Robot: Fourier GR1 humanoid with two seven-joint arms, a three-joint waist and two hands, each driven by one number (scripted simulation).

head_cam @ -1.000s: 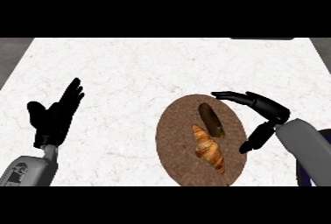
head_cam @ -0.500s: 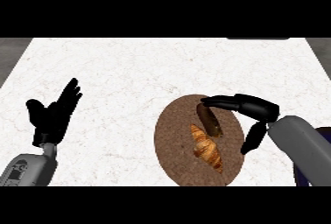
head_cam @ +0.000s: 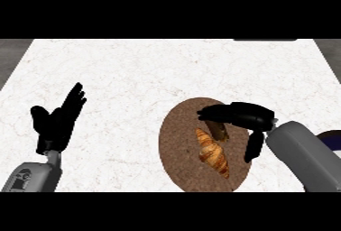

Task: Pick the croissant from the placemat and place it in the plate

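A golden croissant lies lengthwise on the brown oval placemat at the counter's front right. My right hand hovers over the mat's upper right part. Its fingers arch leftward above the croissant's far end, and its thumb hangs down just right of the croissant. The hand is open and holds nothing; a dark brown pastry lies on the mat beside the croissant's tip. Only a dark blue sliver of the plate shows at the right edge, behind my right forearm. My left hand rests open at the left, fingers up.
The white marbled counter spreads wide behind and left of the placemat. Grey floor shows past the counter's left and right far corners. My right forearm covers the strip between mat and plate.
My right hand has moved left and slightly nearer to me over the placemat, its fingers bending down toward the croissant's far end. The croissant and my left hand have not moved.
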